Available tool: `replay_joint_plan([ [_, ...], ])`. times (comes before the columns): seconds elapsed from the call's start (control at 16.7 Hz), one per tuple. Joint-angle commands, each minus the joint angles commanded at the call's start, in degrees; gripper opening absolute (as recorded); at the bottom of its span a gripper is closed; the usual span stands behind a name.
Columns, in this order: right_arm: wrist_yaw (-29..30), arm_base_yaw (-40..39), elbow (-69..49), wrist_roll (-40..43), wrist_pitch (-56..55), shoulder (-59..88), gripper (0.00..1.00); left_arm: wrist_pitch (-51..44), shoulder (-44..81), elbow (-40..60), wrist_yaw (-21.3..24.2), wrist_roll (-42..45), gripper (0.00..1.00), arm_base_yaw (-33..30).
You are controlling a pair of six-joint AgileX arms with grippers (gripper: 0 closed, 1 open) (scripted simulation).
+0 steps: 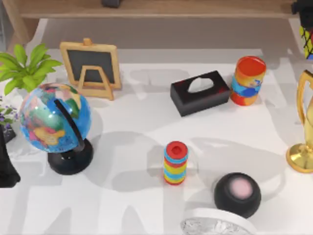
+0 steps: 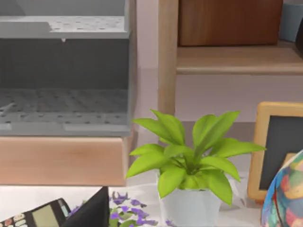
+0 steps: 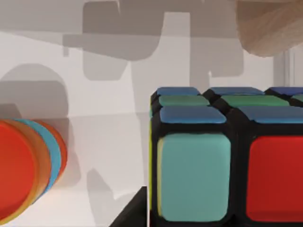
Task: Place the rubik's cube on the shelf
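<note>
The rubik's cube [image 1: 307,43], with black grid lines, hangs at the far right edge of the top view, just in front of the shelf [image 1: 146,9]. Close up in the right wrist view, the cube [image 3: 227,161] shows teal, red, blue and green tiles. My right gripper [image 1: 301,8] is shut on it, and one dark finger [image 3: 135,210] shows beside the cube. The shelf is a long light-brown plank [image 2: 236,59] with an upright post [image 2: 168,56]. My left arm [image 1: 6,164] rests at the table's left edge.
On the white table stand a globe [image 1: 55,122], a small chalkboard [image 1: 91,66], a potted plant [image 1: 24,66], a black tissue box [image 1: 199,92], two striped cylinders [image 1: 175,162] [image 1: 248,80], a black round speaker [image 1: 237,194] and a gold trophy [image 1: 304,122].
</note>
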State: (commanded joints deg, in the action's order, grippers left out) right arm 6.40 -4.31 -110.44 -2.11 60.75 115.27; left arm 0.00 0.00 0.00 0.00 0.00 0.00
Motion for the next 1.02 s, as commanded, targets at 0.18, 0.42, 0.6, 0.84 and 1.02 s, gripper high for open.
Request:
replay_joint_plan([
  [0.18, 1.75, -11.56, 8.67, -1.01, -10.82, -2.77, 0.00, 0.00, 0.00, 0.00, 0.00, 0.00, 1.00, 0.00],
  [0.42, 5.00, -24.91, 19.87, -1.98, -29.43, -2.73, 0.00, 0.00, 0.00, 0.00, 0.00, 0.00, 1.00, 0.00],
  [0.6, 8.13, -32.14, 27.35, -2.20, -46.20, -0.60, 0.00, 0.00, 0.00, 0.00, 0.00, 0.00, 1.00, 0.00],
  [0.84, 13.06, -37.11, 36.37, -1.38, -69.32, 3.73, 0.00, 0.00, 0.00, 0.00, 0.00, 0.00, 1.00, 0.00],
  [1.02, 16.88, -38.15, 41.94, 0.07, -86.12, 6.47, 0.00, 0.00, 0.00, 0.00, 0.00, 0.00, 1.00, 0.00],
])
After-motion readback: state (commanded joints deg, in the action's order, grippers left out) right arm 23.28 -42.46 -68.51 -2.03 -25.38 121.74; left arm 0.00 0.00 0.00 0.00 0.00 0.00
